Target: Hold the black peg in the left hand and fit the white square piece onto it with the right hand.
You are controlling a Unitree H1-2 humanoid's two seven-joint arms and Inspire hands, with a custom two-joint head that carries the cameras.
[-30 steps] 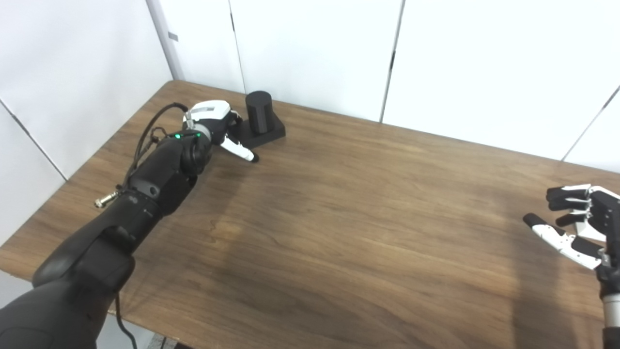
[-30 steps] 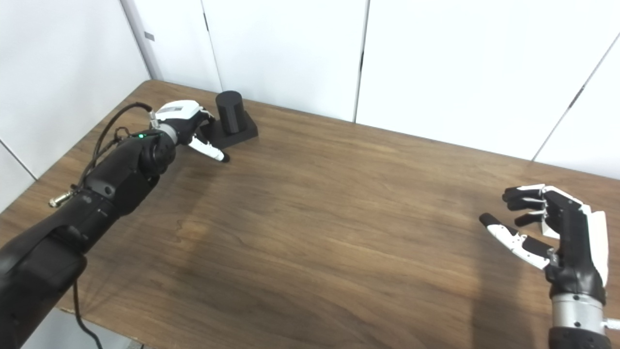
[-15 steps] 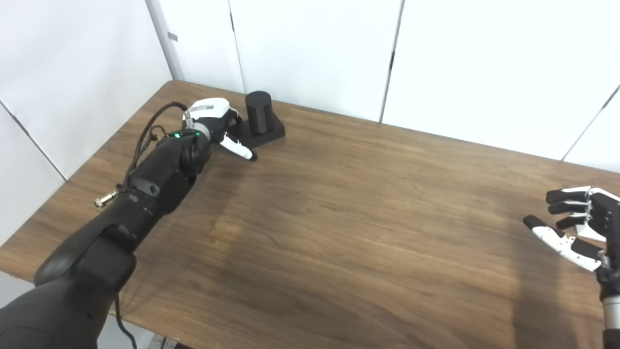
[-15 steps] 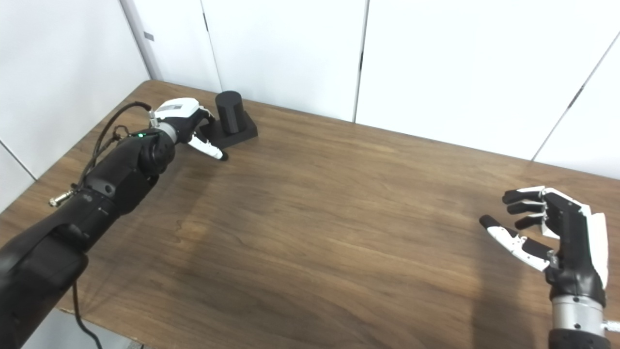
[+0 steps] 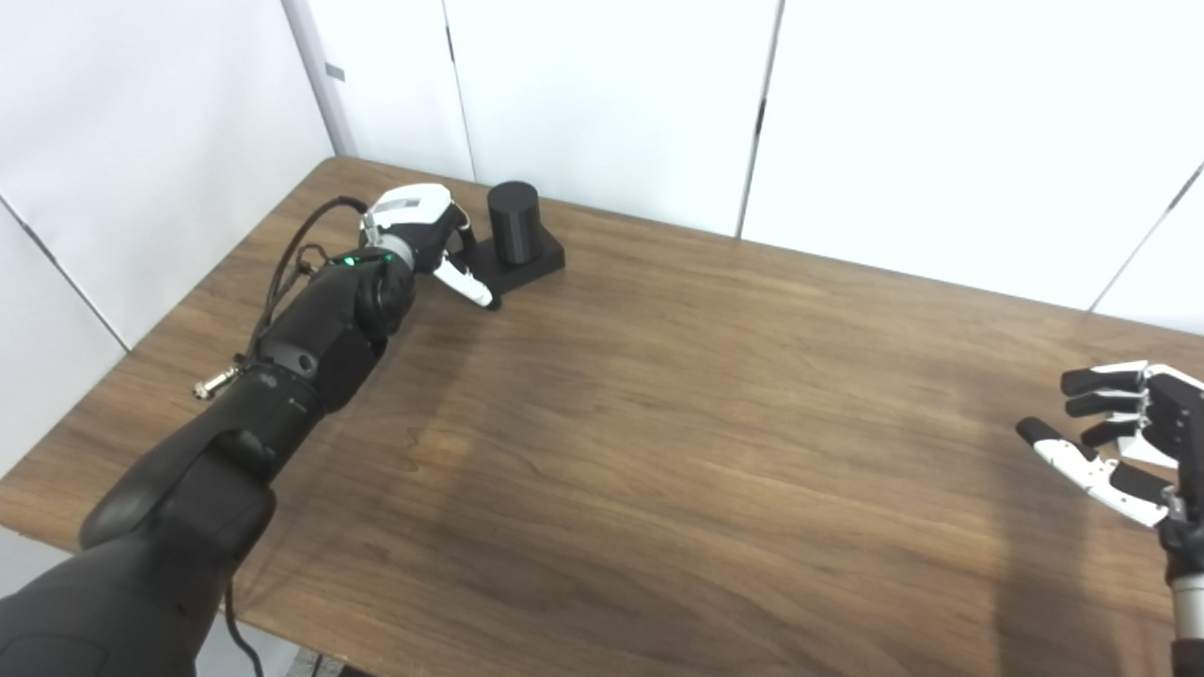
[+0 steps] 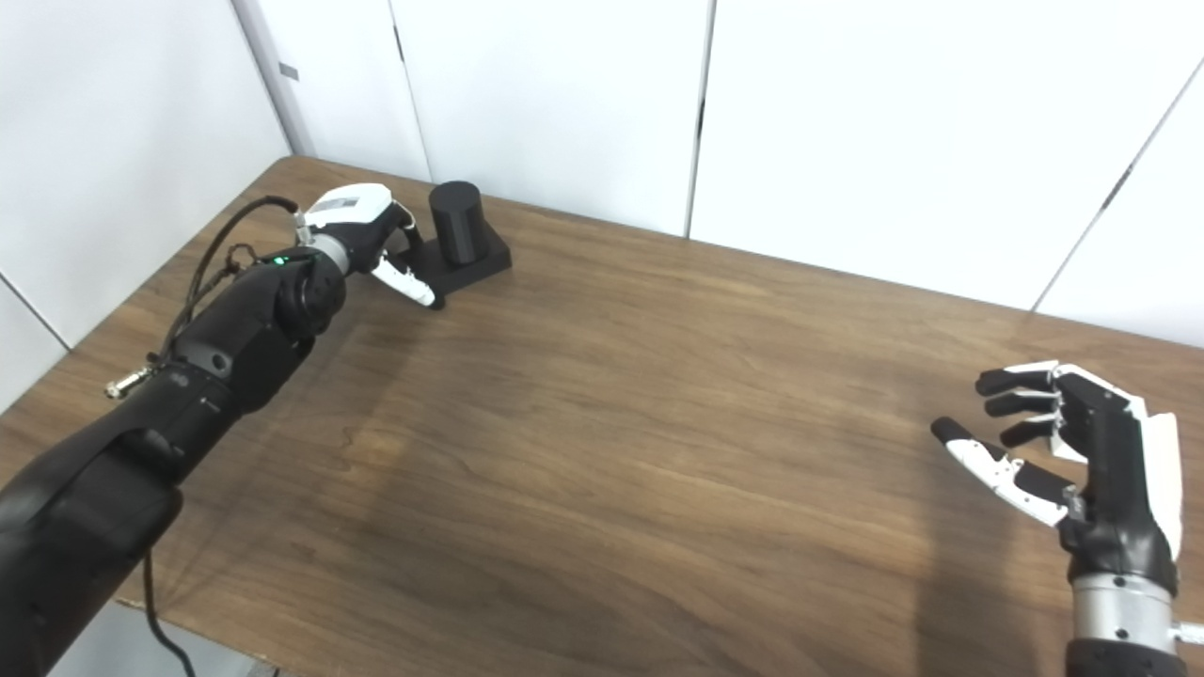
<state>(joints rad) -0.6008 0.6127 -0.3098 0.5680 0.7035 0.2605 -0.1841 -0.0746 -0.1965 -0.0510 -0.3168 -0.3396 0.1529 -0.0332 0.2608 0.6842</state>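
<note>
Worktop (image 5: 658, 395): wooden, its near and right edges cut off. My left hand (image 5: 419, 230) sits at the far left corner, fingers spread beside the black peg (image 5: 514, 224) on its base; contact hidden, grip impossible to tell. My right hand (image 6: 1072, 442) hovers spread and empty, partly cropped in the left eye view.

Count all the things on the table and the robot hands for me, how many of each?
Black peg on its base: 1
Robot hands: 2, the left hand and the right hand
White square piece: 1, partly hidden
Total: 4
</note>
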